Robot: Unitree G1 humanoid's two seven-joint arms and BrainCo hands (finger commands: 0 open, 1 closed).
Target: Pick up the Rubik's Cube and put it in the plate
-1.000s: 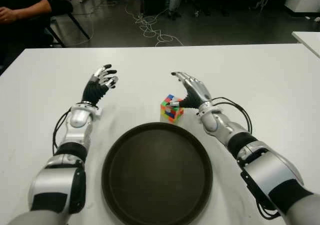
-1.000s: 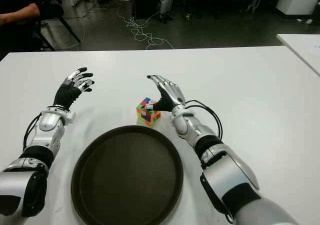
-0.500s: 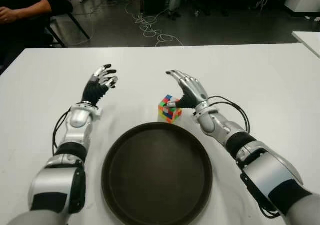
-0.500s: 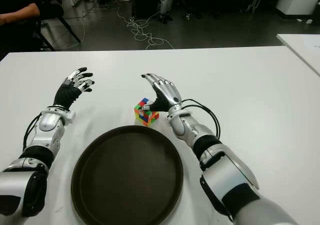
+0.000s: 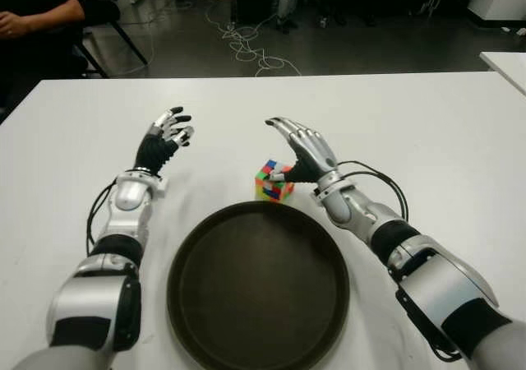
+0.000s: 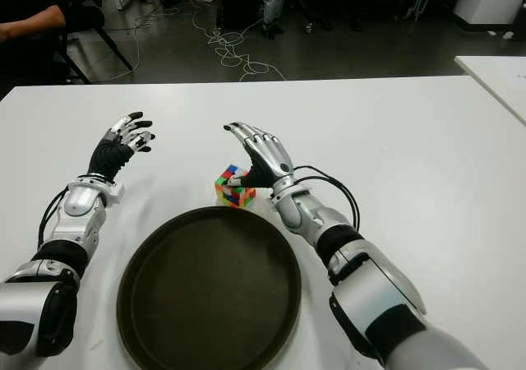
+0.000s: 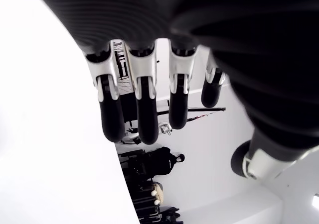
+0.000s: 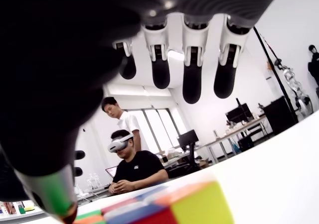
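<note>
The Rubik's Cube (image 5: pixel 274 182) sits on the white table (image 5: pixel 427 131), just beyond the far rim of the dark round plate (image 5: pixel 259 292). My right hand (image 5: pixel 282 150) is open over the cube's right side, fingers stretched out above it and the thumb touching its near right face. In the right wrist view the cube (image 8: pixel 164 206) lies below the extended fingers (image 8: pixel 192 79). My left hand (image 5: pixel 168 134) is open to the left of the cube, well apart from it, and its wrist view shows relaxed fingers (image 7: pixel 142 109) holding nothing.
A seated person's arm (image 5: pixel 37 15) shows past the table's far left corner. Cables (image 5: pixel 246 45) lie on the floor behind the table. Another white table's corner (image 5: pixel 505 62) shows at the right. A seated person wearing a headset (image 8: pixel 132 167) appears in the right wrist view.
My right hand has shifted left, and the cube has slid a little to the left with it. The left hand has not moved.
</note>
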